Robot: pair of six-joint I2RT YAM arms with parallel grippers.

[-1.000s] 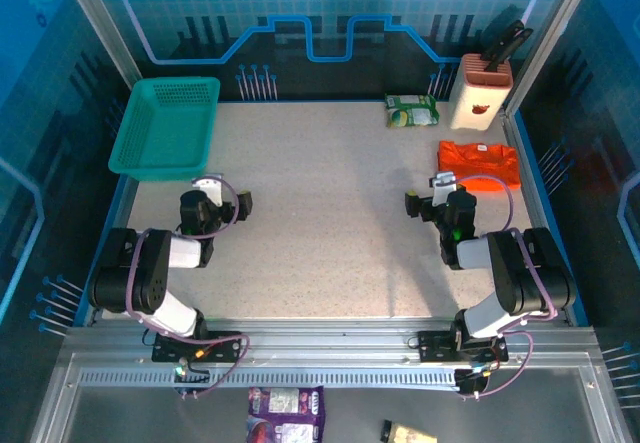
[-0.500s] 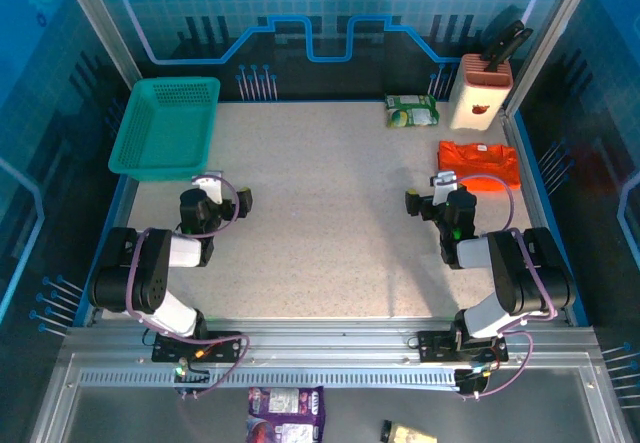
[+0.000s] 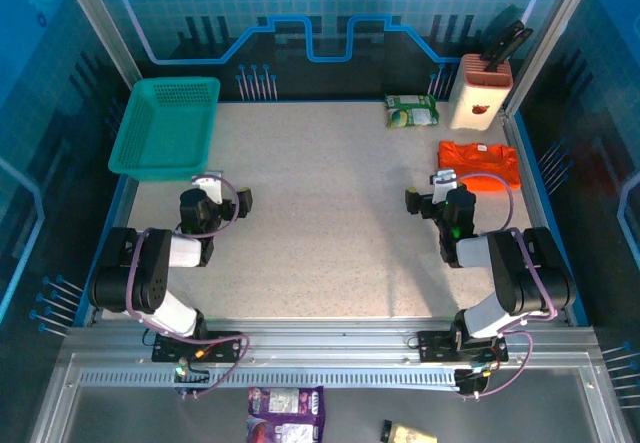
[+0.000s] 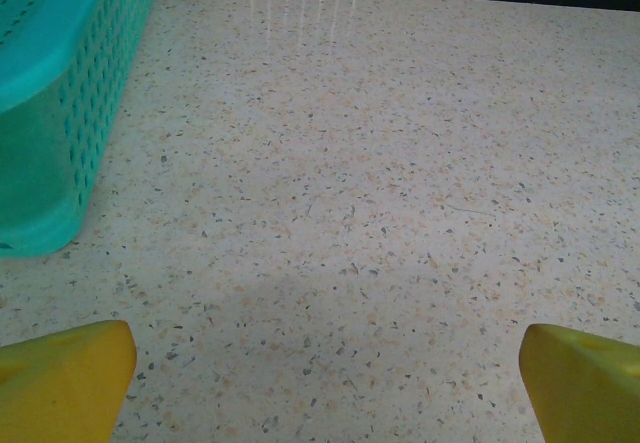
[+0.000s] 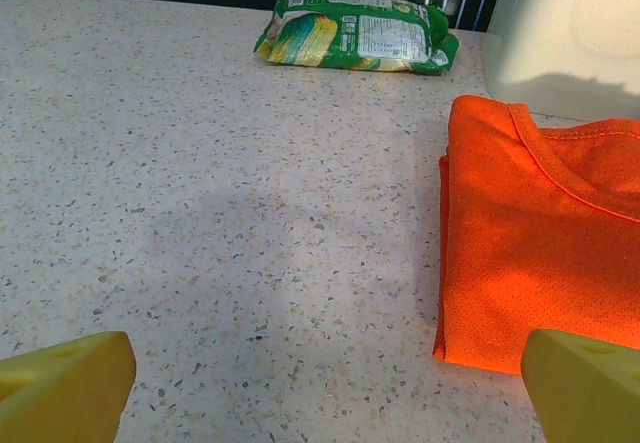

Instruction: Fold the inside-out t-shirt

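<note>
**Both tools released, orange shirt at the right of the surface**

In the top view you see the inside-out t-shirt (image 3: 479, 164) at the right of the frame, lying flat on the speckled surface (image 3: 320, 223) as a compact rectangle. Its long axis runs left to right across that frame. It lies just below a pale knife block (image 3: 478, 91) and to the lower right of a green packet (image 3: 412, 111).

In the right wrist view the shirt occupies the right half of the frame. A straight edge faces left and runs top to bottom. The neckline seam curves from the shirt's upper left corner down toward the right edge of the frame, so the collar opens to the upper right.

The right tool (image 5: 328, 378) is released: its two yellow fingertips (image 5: 65, 383) stand wide apart in the lower corners. The right-hand tip overlaps the shirt's lower corner in the picture; you cannot tell whether it touches the cloth.

The left tool (image 4: 328, 378) is likewise released and holds nothing, above bare surface. A teal basket (image 4: 60, 113) stands at the upper left of that view, well apart from the shirt.
</note>
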